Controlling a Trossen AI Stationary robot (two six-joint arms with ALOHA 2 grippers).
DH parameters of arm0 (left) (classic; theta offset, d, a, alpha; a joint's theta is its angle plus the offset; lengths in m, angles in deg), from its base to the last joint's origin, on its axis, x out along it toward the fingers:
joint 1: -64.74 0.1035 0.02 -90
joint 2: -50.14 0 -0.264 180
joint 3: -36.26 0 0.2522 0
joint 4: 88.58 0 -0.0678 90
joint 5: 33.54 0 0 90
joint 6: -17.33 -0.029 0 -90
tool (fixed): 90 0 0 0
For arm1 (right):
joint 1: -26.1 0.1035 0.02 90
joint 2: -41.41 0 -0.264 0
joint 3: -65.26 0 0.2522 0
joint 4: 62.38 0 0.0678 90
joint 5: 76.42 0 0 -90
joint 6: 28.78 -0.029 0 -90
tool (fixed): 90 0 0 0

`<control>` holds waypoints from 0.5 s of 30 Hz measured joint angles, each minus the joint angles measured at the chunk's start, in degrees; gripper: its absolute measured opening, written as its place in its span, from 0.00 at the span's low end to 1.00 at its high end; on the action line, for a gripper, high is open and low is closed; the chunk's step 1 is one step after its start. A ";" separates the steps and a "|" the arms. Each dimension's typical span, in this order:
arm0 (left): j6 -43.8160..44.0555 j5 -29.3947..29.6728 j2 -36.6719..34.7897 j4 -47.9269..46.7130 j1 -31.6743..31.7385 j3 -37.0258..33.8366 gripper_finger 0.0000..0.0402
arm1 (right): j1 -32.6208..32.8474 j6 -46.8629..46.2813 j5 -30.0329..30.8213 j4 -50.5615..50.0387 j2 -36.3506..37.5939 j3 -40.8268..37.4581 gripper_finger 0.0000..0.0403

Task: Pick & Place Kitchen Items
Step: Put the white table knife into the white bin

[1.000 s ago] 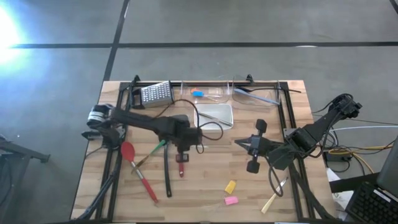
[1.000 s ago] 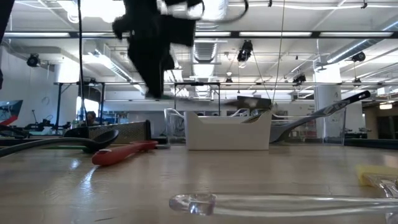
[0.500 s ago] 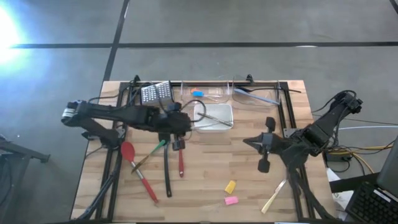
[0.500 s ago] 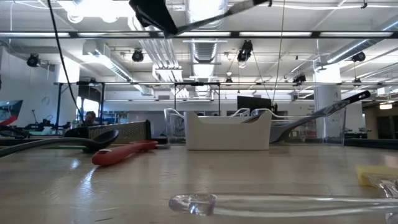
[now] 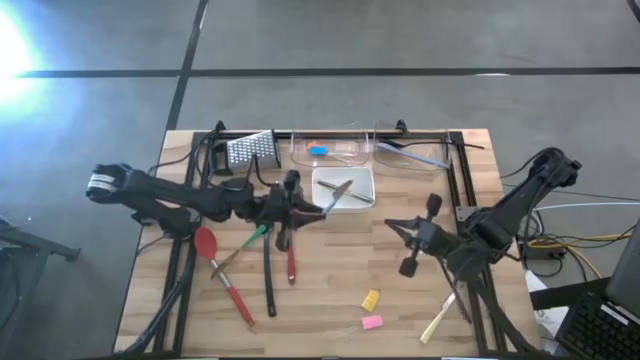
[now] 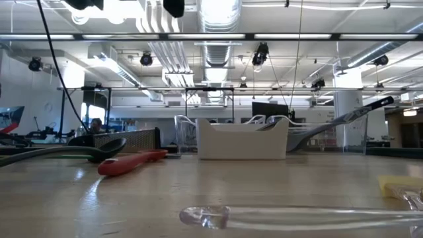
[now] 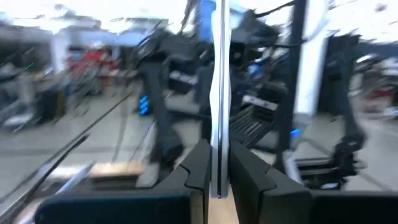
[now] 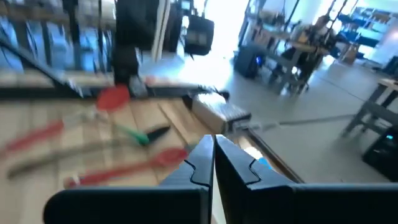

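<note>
- The place was a robotics lab in an open industrial hall.
- Exposed ceiling ducts and strip lights ran overhead.
- A wooden worktop stood on grey concrete floor.
- Monitors and equipment stands filled the background.

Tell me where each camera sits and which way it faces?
High: above the table, looking straight down; both arms show.
Low: at tabletop height, looking level across at the tray; only bits of arm show at the top.
Left wrist: on the left arm, looking past the left tool, shut on a utensil.
Right wrist: on the right arm, looking past the shut right tool across the table.
High and low views both show the tray.
</note>
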 joint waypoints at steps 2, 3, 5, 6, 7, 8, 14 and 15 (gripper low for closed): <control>-0.55 -1.68 1.73 4.69 0.10 -0.78 0.10 | -0.61 4.32 -0.37 8.61 -0.01 -1.24 0.02; -0.60 -2.05 2.45 5.83 0.15 -0.83 0.10 | -0.93 6.74 -1.21 12.89 0.03 -1.74 0.02; -0.65 -2.72 4.35 7.89 0.15 -0.65 0.10 | -1.81 11.39 -5.35 20.04 0.13 -2.38 0.02; -0.70 -2.90 5.31 8.02 0.15 -0.18 0.10 | -2.27 13.14 -7.37 22.67 0.16 -2.62 0.03; -0.92 -3.32 6.22 7.95 0.15 0.28 0.10 | -2.79 14.31 -9.34 24.54 0.14 -2.72 0.04; -1.19 -3.97 7.29 7.76 0.15 0.97 0.10 | -3.30 14.82 -10.91 25.67 0.16 -2.74 0.05; -2.55 -7.02 11.20 8.04 0.15 5.41 0.10 | -5.83 15.05 -11.58 25.98 0.14 -1.84 0.18; -2.90 -7.04 11.81 8.04 0.15 6.20 0.10 | -6.14 15.04 -11.61 26.27 0.14 -1.58 0.21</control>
